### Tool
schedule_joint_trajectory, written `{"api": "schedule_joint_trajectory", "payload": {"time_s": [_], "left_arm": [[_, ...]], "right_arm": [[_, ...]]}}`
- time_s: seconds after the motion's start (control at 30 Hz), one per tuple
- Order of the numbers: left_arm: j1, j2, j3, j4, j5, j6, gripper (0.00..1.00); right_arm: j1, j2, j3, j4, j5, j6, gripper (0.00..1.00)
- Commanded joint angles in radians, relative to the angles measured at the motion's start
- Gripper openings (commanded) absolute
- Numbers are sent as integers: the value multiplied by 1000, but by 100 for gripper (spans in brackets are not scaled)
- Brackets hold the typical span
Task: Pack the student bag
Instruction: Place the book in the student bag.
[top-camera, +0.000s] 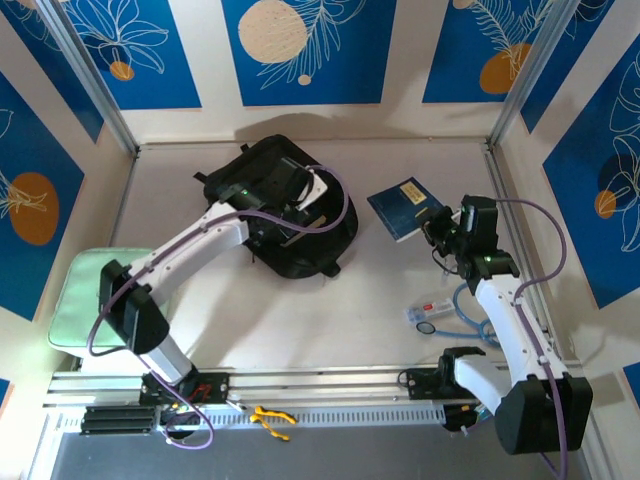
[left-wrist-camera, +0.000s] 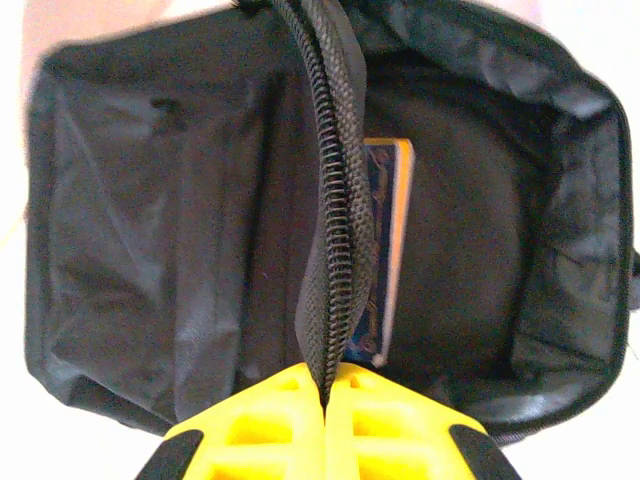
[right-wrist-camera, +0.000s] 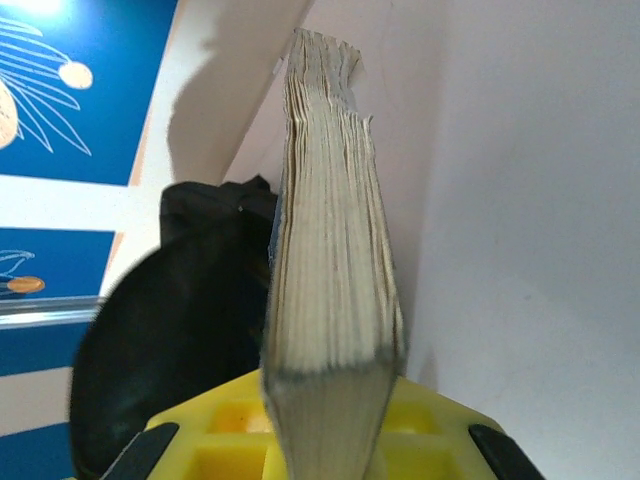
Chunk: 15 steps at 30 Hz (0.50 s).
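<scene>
Pale tabletop (top-camera: 330, 320), boxed in by white walls hung with blue floral panels (top-camera: 300, 50); aluminium rail (top-camera: 330, 378) along the near edge. Left of centre, toward the back: student bag (top-camera: 310, 255), lying open. Left gripper (left-wrist-camera: 325, 395) pressed together on the bag's zip edge (left-wrist-camera: 335, 200), with an orange-edged book (left-wrist-camera: 390, 250) inside. Right gripper (right-wrist-camera: 330, 400) pinching a blue book (top-camera: 405, 205) just right of the bag. Pale green pad (top-camera: 85, 295) at the table's left edge.

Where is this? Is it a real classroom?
Probably not: it looks like a robot practice booth. Two robot arms are bolted at the table edge, blue leaf-patterned panels wall it in, and the arms hold a black backpack and a book.
</scene>
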Motion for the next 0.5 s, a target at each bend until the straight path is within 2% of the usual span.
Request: {"api": "schedule_joint_trajectory", "payload": {"time_s": [0.0,0.13,0.23,0.47], "left_arm": [[0,-66,-52,213,-28,-56,0],[-1,-106,-104,346,12,-94,1],[-1,-114,-118,384,36,-102,0],[-1,-135,-139,409,80,-136,0]], "right_arm": [[40,-24,27,-59,-55,-9,0],[161,-18,17,-38,-16,51,0],[226,32,21,22,-22,73,0],[315,226,96,191,-77,127,0]]}}
